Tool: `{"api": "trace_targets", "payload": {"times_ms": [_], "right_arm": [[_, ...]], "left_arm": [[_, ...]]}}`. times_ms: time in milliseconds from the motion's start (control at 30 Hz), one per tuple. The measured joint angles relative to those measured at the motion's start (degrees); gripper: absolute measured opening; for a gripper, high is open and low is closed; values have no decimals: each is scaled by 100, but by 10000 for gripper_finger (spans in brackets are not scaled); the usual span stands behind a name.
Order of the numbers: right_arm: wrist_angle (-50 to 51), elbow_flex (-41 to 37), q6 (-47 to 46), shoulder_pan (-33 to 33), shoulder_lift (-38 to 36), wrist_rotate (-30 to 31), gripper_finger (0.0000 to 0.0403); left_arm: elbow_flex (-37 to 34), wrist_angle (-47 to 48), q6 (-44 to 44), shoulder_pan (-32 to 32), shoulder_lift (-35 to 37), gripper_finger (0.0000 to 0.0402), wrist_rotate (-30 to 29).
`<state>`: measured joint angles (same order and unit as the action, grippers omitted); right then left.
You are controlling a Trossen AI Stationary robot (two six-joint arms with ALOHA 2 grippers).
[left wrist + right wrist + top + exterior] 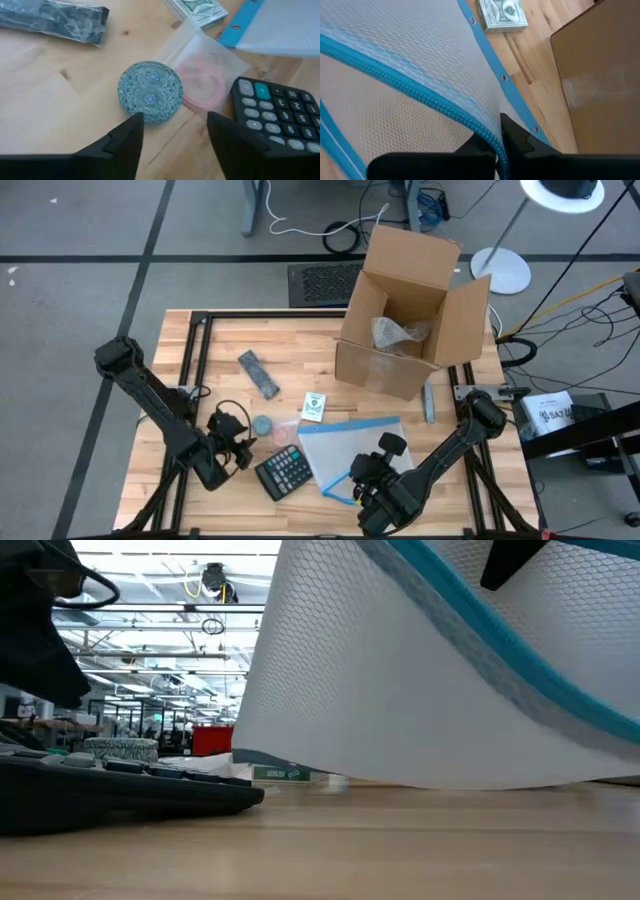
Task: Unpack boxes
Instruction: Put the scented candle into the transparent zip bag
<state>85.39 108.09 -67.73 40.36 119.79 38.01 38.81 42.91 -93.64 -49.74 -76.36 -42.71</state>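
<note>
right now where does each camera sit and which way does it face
High: overhead, slanting down on wooden table, open brown cardboard box, both dark arms.
Low: tabletop height, level; white mesh pouch with blue zip, no gripper surely seen.
Left wrist: past open left gripper at round blue patterned disc.
Right wrist: right gripper shut on pouch zip.
Shared: black calculator in high, low, left wrist.

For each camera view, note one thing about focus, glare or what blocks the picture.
High view: even light, bright glare off the white round lamp base behind the open brown cardboard box. Low view: the white mesh pouch with blue zip fills the upper right of the frame, the near black calculator is soft. Left wrist view: the open left gripper is blurred. Right wrist view: the shut right gripper pinches the pouch, hiding the table.
</note>
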Motion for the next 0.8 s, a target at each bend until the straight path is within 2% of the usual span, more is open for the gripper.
{"api": "trace_targets", "payload": {"times_ms": [233, 400, 667, 800], "right_arm": [[1, 0, 4, 26, 0, 124, 0], [14, 0, 40, 26, 0, 249, 0], [22, 0, 86, 31, 0, 339, 0], [22, 2, 88, 37, 0, 392, 0]], "left_arm": [[-13, -29, 149, 280, -16, 307, -26], [-13, -43, 118, 492, -122, 350, -92], [-13, -113, 111, 866, -526, 384, -76], [-13, -401, 301, 1131, -753, 392, 304]]}}
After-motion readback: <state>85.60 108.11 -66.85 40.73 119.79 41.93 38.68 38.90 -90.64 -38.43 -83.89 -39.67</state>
